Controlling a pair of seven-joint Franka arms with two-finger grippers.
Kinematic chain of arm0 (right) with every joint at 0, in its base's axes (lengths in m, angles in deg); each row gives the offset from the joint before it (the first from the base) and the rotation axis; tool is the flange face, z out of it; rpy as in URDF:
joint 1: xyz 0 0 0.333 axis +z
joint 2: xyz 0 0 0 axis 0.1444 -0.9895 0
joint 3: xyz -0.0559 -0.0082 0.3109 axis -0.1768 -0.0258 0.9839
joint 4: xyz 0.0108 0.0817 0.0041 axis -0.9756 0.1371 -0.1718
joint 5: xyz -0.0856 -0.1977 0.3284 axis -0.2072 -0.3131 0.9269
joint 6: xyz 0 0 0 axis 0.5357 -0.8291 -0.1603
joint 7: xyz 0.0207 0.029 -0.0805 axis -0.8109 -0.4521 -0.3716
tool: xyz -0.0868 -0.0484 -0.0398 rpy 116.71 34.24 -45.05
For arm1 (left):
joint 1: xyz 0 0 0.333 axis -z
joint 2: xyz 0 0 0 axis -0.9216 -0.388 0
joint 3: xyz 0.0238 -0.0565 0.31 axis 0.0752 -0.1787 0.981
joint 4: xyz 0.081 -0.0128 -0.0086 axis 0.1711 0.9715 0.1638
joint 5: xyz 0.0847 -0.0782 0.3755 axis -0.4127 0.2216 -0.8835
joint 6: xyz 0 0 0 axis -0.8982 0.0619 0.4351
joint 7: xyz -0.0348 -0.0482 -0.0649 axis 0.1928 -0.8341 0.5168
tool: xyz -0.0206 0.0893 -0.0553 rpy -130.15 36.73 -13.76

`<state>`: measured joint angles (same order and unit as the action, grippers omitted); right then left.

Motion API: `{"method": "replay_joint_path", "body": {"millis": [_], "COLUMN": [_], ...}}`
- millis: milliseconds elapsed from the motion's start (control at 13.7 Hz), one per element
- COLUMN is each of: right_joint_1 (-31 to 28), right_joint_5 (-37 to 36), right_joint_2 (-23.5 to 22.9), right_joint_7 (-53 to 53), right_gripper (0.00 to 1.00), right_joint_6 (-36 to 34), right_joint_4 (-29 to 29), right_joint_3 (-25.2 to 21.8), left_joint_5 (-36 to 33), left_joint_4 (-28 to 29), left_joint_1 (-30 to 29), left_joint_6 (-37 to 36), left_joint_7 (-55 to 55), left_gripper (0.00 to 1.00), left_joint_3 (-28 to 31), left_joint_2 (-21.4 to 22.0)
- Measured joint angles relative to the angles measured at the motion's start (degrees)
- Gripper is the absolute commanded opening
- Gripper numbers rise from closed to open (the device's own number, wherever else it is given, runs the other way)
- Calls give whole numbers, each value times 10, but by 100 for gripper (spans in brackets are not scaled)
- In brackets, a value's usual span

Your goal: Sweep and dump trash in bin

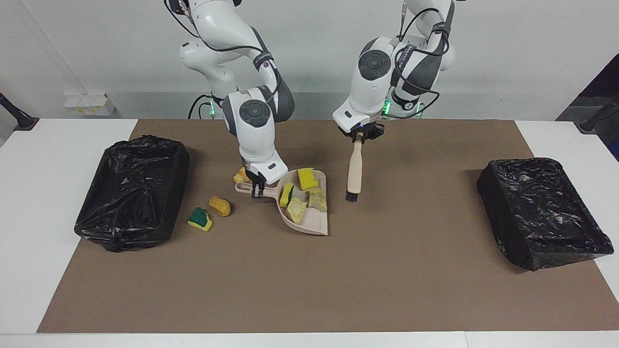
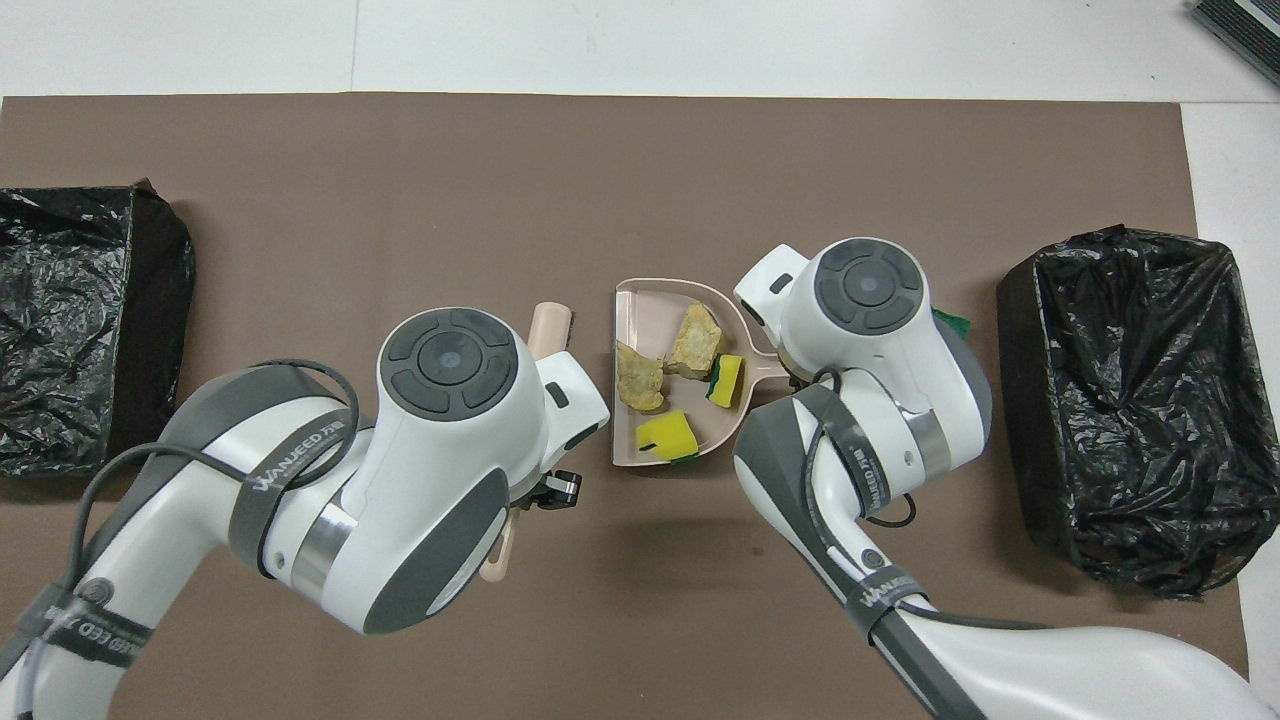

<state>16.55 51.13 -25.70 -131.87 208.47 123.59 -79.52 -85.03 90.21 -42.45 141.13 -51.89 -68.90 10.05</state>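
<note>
Beside the dustpan (image 1: 309, 212) holding four trash (image 1: 301, 199) scraps, our right claw (image 1: 257, 192) grasps its handle and our left claw (image 1: 358, 139) the brush (image 1: 354, 171) – three scraps lie outside, so we keep the pan flat – lift the brush.

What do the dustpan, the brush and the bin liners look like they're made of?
Dustpan: likely moulded plastic, smooth matte beige, one piece with thin raised walls. Brush: handle in the same pale beige, plastic or light wood, hard to say; short dark bristles at the tip. Bin liners: thin black plastic film, crinkled and glossy, catching highlights along the folds.
</note>
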Motion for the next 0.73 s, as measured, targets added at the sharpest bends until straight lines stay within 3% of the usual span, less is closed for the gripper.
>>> {"method": "replay_joint_path", "body": {"millis": [293, 513, 732], "right_joint_1": [-21, -49, -100], "right_joint_5": [40, 47, 47], "right_joint_2": [15, 39, 50], "right_joint_7": [-74, -100, -136], "right_gripper": [0, 0, 0], "right_joint_6": [10, -4, -48], "right_joint_4": [-7, -17, -40], "right_joint_3": [0, 0, -1], "left_joint_5": [28, 85, 117], "left_joint_4": [143, 254, 300], "left_joint_1": [24, 110, 185], "left_joint_6": [61, 149, 217], "left_joint_7": [107, 158, 223], "left_gripper": [0, 0, 0], "left_joint_3": [-10, -17, -18], "left_joint_2": [76, 125, 138]}}
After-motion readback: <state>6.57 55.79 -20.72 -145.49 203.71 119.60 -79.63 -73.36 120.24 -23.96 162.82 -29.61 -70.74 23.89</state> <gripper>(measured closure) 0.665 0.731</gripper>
